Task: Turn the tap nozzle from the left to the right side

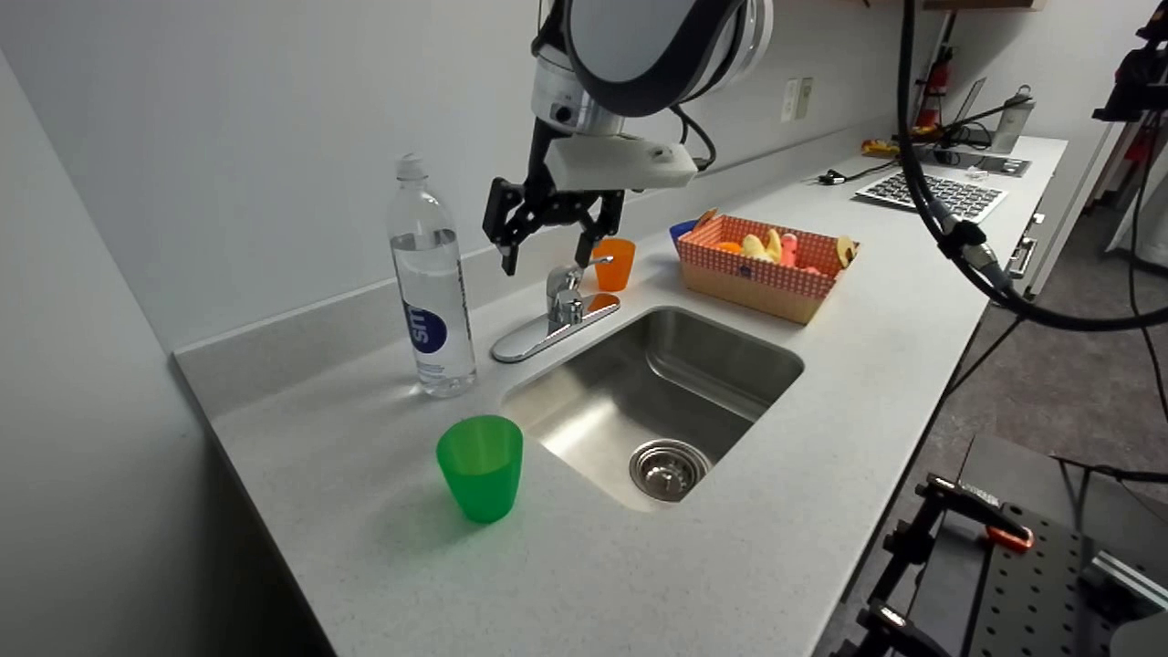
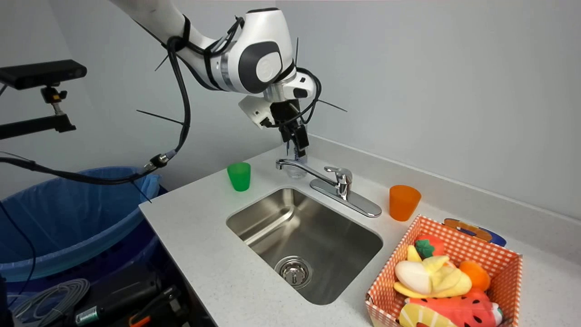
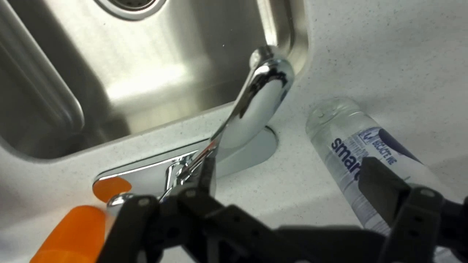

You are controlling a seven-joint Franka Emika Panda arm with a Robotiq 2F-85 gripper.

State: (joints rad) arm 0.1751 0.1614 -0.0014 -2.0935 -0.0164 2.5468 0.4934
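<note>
Two fingers (image 3: 380, 186) stand spread, empty, above desk (image 1: 639, 584); likely so you can straddle tap nozzle (image 3: 257, 106) before swinging it across sink (image 2: 322, 240).

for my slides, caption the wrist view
Open pincer near the chrome tap nozzle, with sink and bottle in view.

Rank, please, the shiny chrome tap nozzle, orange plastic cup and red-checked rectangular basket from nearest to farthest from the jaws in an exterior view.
1. Tap nozzle: just below, in the picture.
2. Orange cup: right of centre.
3. Basket: lower right corner.
</note>
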